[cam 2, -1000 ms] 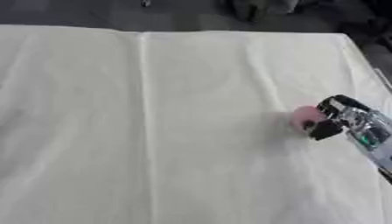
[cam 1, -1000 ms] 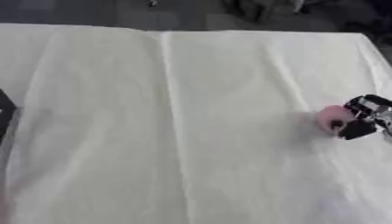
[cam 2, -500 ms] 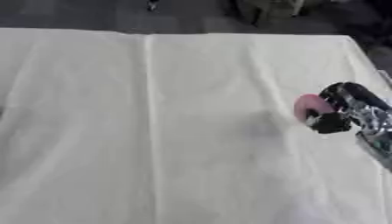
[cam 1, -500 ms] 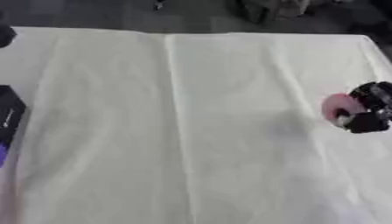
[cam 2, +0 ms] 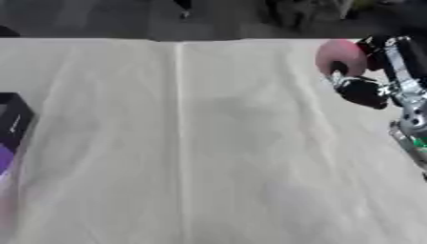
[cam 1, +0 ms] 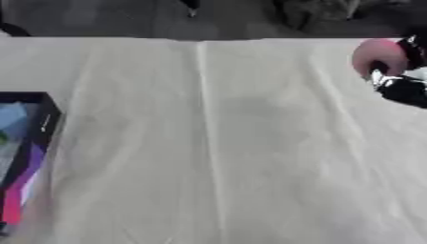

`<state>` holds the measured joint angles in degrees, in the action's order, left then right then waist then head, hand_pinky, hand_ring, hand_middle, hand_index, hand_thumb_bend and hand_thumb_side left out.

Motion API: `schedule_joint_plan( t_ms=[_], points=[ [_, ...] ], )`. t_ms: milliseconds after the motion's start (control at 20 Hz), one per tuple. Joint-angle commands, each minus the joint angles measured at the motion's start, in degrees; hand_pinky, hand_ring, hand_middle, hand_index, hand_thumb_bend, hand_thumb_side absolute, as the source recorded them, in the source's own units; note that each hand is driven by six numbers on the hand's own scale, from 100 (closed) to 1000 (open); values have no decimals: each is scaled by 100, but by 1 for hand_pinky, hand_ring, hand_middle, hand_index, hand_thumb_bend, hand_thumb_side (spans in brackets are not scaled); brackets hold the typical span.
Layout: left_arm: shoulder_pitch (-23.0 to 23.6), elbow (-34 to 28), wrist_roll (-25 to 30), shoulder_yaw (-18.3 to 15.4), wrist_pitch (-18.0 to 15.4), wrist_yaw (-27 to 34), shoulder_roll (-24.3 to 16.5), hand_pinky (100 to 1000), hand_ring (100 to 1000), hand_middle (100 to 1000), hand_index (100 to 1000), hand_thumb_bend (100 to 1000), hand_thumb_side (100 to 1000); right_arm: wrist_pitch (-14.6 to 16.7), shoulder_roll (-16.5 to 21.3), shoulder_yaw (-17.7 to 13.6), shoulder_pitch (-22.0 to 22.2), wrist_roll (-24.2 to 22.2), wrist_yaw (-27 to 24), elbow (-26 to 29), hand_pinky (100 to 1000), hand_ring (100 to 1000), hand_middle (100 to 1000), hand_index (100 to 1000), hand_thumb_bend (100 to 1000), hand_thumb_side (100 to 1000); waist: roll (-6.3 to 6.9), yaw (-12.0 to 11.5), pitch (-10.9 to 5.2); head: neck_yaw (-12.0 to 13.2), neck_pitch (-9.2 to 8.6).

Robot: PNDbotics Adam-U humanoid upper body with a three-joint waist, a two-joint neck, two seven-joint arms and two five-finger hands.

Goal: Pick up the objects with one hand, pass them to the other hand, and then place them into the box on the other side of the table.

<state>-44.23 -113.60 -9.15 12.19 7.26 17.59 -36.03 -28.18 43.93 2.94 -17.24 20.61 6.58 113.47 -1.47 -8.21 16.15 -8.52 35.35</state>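
- The right hand [cam 2: 371, 71] has a round pink object [cam 2: 340, 57] up near the far right corner of the tabletop [cam 2: 217, 143]. Its fingers are curled round the thing, and a dark fingertip lies across the front.
- It looks lifted clear of the cloth rather than resting on it, though I wouldn't swear to it from here.
- Can't really say what the pink thing is: rounded and smooth, maybe a ball or a toy. My guess is it's light, since the hand carries it with just the fingers wrapped around.
- Looks matte, so probably not slippery, but a round shape can roll out of a pinch. For the handover I'd have the other hand take it on the bare side facing the middle of the tabletop.
- No sign of the left hand in either view.
- The box [cam 1: 25, 152] sits at the left edge of the tabletop, dark-walled with colourful stuff already inside. It's well apart from the pink object, pretty much the whole width away.
- So I'd say it's picked up, with the pass and the drop in the box left to do.
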Motion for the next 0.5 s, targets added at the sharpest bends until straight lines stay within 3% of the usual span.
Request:
schedule_joint_plan(
  t_ms=[50,200,250,350,500],
  points=[
    [-307,-99,256,47,-8,-215,-282,904,1000,628,833,100,621,250,-275,334,-155,375,-121,113,684,568,497,529,100,100,23,27,-160,130,55],
    [-435,-99,438,86,28,-322,-315,902,1000,630,833,100,614,382,-443,538,-193,591,-138,113,681,565,498,529,100,100,28,44,-188,163,73],
    [-577,-99,572,170,48,-378,-354,883,1000,623,826,100,548,455,-593,642,-262,667,-139,113,663,554,497,527,100,100,38,59,-218,195,95],
    [-991,-99,1168,422,218,-635,-408,879,1000,625,826,100,538,716,-1023,1071,-420,1032,-136,113,661,553,497,527,100,100,43,82,-269,251,128],
    [-1440,-98,2038,740,529,-950,-406,872,1000,631,832,100,529,845,-1363,1499,-573,1473,37,113,649,549,497,526,100,100,52,70,-309,288,139]
  ],
)
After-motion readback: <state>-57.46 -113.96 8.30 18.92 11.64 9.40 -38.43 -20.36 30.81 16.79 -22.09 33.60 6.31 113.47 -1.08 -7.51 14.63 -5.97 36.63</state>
